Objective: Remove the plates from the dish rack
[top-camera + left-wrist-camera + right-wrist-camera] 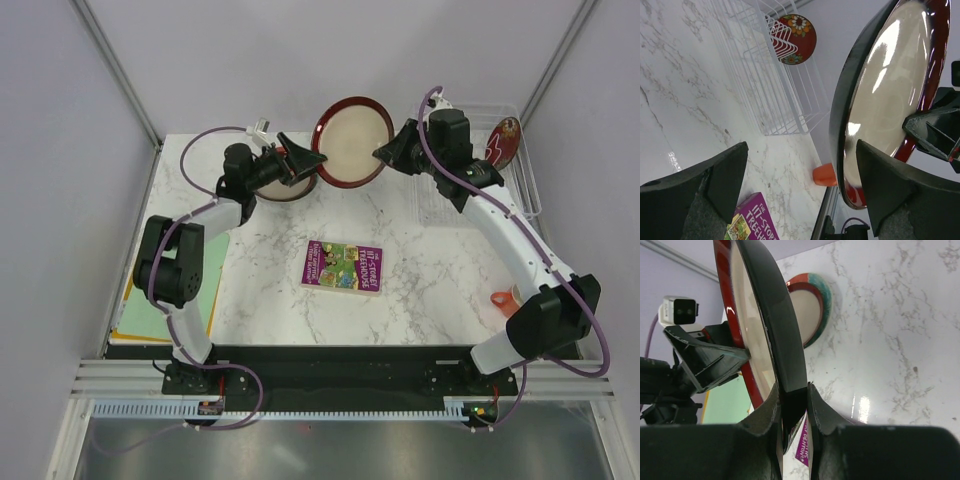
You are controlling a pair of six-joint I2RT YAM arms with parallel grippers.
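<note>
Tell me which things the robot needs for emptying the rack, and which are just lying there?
For the job:
- cream-centred plate, pinched by the right gripper
- red-and-teal plate, on the table
- flowered plate, in the dish rack
- left gripper, open

Just lying about:
- purple book
- orange cup
- green sheet
</note>
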